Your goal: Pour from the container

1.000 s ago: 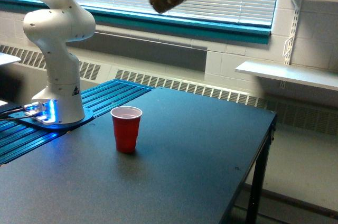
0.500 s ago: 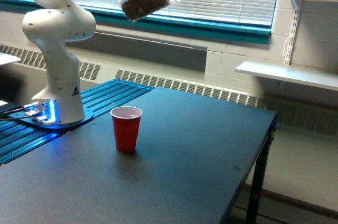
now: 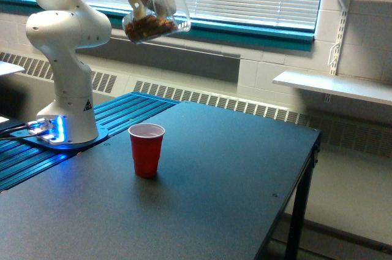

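Okay, I've got the container (image 3: 156,19) sliding left across the top of the frame: a second ago it sat up near the top centre, half a second ago further left, and now it hangs in the upper left, lower than it was and close to straight above the red cup (image 3: 146,149). That's the lineup I want, as I read it, because the brown nut-like pieces (image 3: 147,27) need to drop into that cup and the two are still well apart vertically. The container is tilted, its mouth angled toward the right of the frame, and the pieces have settled in the low end near the claw; nothing is spilling out that I can see. The claw (image 3: 142,3) is clamped on the container's upper left side, white housing at the very top edge of the frame. The arm's base (image 3: 66,126) stands at the left on the blue ribbed panel (image 3: 122,116), the column rising and the upper links reaching over and out of shot. The red cup stands upright on the dark counter (image 3: 214,186), lower left of centre, looking empty.
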Available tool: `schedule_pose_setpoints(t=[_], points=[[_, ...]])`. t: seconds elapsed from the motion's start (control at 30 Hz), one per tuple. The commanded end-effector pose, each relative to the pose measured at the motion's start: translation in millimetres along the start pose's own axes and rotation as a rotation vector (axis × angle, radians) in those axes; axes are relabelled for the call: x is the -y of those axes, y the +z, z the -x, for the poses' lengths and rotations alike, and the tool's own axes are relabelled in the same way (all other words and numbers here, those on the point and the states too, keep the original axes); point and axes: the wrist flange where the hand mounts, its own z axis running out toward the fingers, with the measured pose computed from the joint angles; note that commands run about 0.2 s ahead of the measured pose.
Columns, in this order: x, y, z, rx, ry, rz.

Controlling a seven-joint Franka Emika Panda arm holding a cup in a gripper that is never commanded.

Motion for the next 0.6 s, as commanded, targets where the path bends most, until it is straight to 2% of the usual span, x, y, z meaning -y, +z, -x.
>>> schedule_pose_setpoints(t=[0.03,0.27,0.6], points=[[2.6,-3.3,15.2,0.008,-0.065,0.009],[4.4,-4.3,32.0,0.025,-0.078,0.014],[4.6,-2.5,58.0,0.074,-0.091,0.033]])
